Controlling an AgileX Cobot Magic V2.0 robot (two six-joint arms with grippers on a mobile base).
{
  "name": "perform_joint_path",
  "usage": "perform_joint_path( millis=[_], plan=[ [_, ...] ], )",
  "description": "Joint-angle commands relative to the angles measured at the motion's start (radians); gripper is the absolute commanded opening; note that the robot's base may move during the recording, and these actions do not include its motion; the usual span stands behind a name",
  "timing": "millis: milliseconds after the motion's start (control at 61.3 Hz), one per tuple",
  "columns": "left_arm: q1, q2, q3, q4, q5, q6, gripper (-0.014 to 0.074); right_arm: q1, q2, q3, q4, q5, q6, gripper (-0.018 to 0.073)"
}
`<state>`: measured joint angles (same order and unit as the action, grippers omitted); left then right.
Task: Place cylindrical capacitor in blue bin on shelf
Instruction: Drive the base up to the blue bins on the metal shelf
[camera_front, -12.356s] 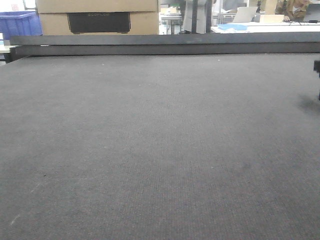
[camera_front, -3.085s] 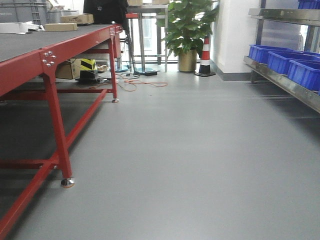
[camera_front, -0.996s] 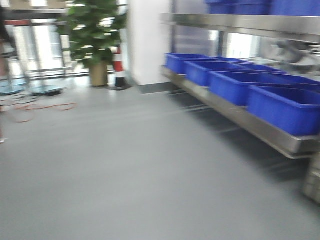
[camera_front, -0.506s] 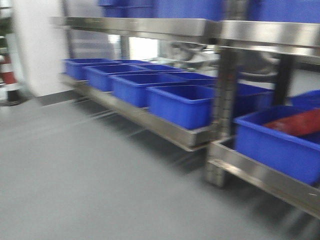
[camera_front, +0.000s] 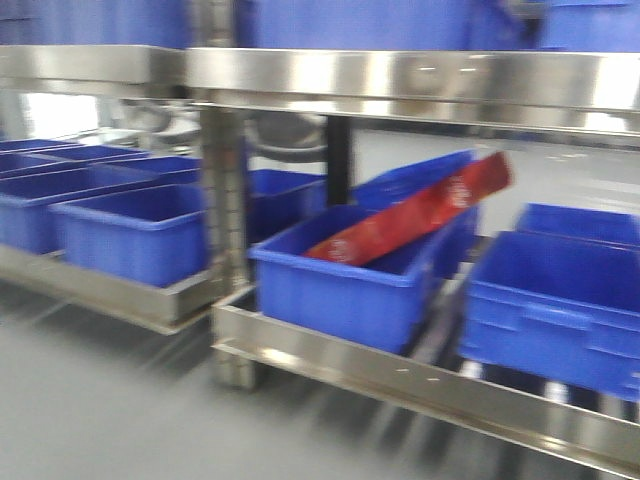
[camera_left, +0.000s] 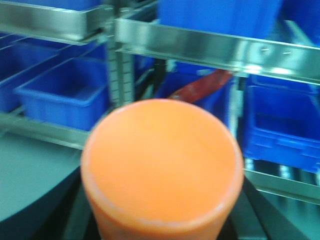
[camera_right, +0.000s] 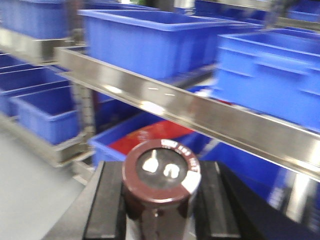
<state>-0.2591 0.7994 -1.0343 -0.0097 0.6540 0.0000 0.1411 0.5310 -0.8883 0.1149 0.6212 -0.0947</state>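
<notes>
shelf nearer than before, right gripper clamped on capacitor, left gripper clamped on orange cylinder

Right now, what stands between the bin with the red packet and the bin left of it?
A steel upright of the shelf, shown in the front-facing view.

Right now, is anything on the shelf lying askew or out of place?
Yes. A long red packet lies slanted in the middle blue bin on the lower tier of the shelf, its upper end poking above the rim.
</notes>
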Motion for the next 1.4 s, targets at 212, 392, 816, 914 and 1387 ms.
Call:
perform_joint_path(
  millis=[212,392,816,914,1387],
  plan=[
    [-0.005,-0.006,-0.009,-0.004,-0.021,0.0,-0.0111,0.0,-0.006,0.001,-0.007,-0.031,-0.001,-0.0162],
    [-0.005,-0.006,-0.009,-0.004,-0.021,0.0,-0.0111,0.0,-0.006,0.001,-0.007,-0.031,-0.001,-0.0162],
    [-0.005,-0.006,-0.009,-0.004,-0.021,0.0,-0.0111,0.0,-0.006,0.001,-0.007,-0.031,-0.001,-0.0162],
    [-0.005,-0.006,-0.009,-0.004,-0.021,0.0,-0.0111,0.0,-0.006,0.001,-0.007,-0.031,-0.001,-0.0162],
    [-0.005,-0.004,-0.009,-0.004,-0.021,0.0,-0.0111,0.0,-0.006,0.001,-0.007,-0.031,-0.001,-0.0162]
  ],
)
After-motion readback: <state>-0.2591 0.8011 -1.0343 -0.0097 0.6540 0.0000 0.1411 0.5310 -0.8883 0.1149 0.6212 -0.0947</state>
